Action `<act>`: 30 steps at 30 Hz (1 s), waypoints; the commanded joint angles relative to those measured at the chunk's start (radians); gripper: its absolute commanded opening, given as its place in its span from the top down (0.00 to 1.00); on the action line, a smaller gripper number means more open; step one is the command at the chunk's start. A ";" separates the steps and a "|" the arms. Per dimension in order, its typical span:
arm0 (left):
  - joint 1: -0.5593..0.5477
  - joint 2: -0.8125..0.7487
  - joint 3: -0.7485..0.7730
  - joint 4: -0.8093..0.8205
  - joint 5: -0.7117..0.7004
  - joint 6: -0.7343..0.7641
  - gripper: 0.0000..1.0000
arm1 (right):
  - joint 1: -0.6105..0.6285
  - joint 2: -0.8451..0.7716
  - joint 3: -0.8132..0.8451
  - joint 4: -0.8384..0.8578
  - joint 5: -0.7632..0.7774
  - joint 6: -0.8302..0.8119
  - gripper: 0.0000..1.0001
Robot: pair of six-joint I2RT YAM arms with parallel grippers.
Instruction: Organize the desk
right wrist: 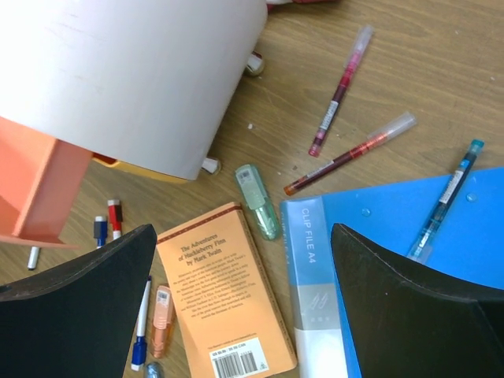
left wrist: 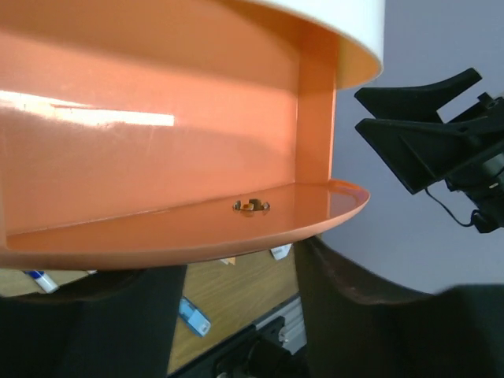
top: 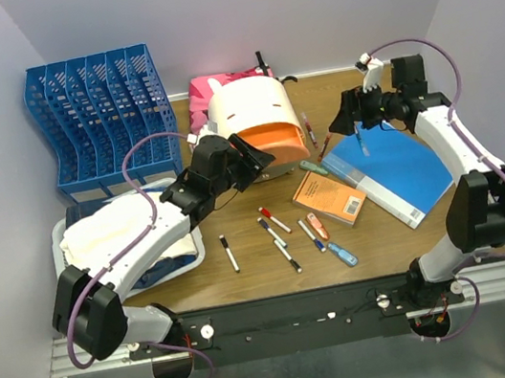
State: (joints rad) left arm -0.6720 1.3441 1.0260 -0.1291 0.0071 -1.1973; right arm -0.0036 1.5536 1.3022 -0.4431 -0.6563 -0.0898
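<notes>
The desk (top: 391,234) is brown wood-grain and strewn with stationery. A white organizer with orange shelves (top: 249,112) lies tipped at the back centre. My left gripper (top: 253,160) is open at its orange shelf (left wrist: 197,228); the shelf's rim lies just past the spread fingertips, and I cannot tell if they touch. My right gripper (top: 339,124) is open and empty, hovering above an orange book (right wrist: 224,299) and a blue clip file (right wrist: 378,260). It also shows in the left wrist view (left wrist: 425,134).
A blue file rack (top: 100,117) stands back left. A white tray with cloth (top: 115,236) lies under my left arm. Several markers (top: 274,219), red pens (right wrist: 339,83), a green correction tape (right wrist: 258,201) and a blue pen (right wrist: 445,201) lie loose. A pink item (top: 211,87) sits behind the organizer.
</notes>
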 commanded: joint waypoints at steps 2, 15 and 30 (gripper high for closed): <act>-0.005 -0.063 0.002 -0.073 0.004 0.048 0.19 | 0.002 0.086 0.003 -0.038 0.121 -0.019 0.03; 0.041 -0.253 0.022 -0.320 -0.082 0.396 0.01 | 0.002 0.361 0.147 -0.052 0.438 -0.079 0.28; 0.060 -0.385 -0.104 -0.511 -0.266 0.516 0.01 | 0.002 0.525 0.235 -0.068 0.504 -0.103 0.48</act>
State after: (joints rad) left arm -0.6209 0.9916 0.9779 -0.5800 -0.1921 -0.7033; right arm -0.0036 2.0327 1.5101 -0.4892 -0.1761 -0.1864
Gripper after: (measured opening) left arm 0.985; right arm 0.556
